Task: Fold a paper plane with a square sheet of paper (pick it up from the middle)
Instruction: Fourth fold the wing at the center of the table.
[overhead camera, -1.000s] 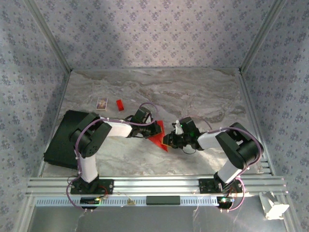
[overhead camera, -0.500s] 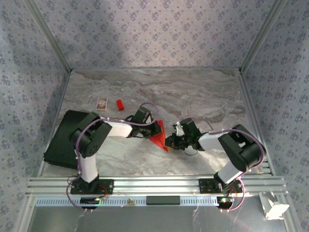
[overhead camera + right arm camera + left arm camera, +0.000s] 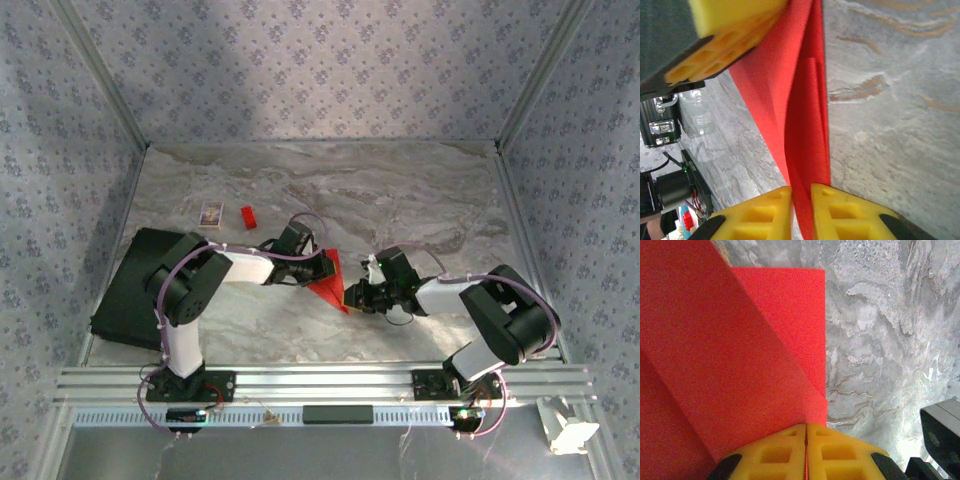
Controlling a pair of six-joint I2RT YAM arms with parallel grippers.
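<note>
Resting near the middle of the counter (image 3: 420, 200), the square sheet of paper (image 3: 327, 285) is creased into a red triangular shape. The left fingers (image 3: 775, 455) are pinched tight on one edge. The right fingers (image 3: 840, 210) are parted at the opposite edge. A small red block (image 3: 248, 216) lies well apart, beyond the left arm.

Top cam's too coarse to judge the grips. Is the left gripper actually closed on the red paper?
Observer: Yes. In the left wrist view the left gripper is shut, its yellow pads meeting on the red paper.
Operator: Right side?
Observer: The right gripper is part open, with the sheet running between its pads.
Operator: Flat or folded?
Observer: Folded. The left wrist view shows a diagonal flap lying over a straight-edged layer beneath.
</note>
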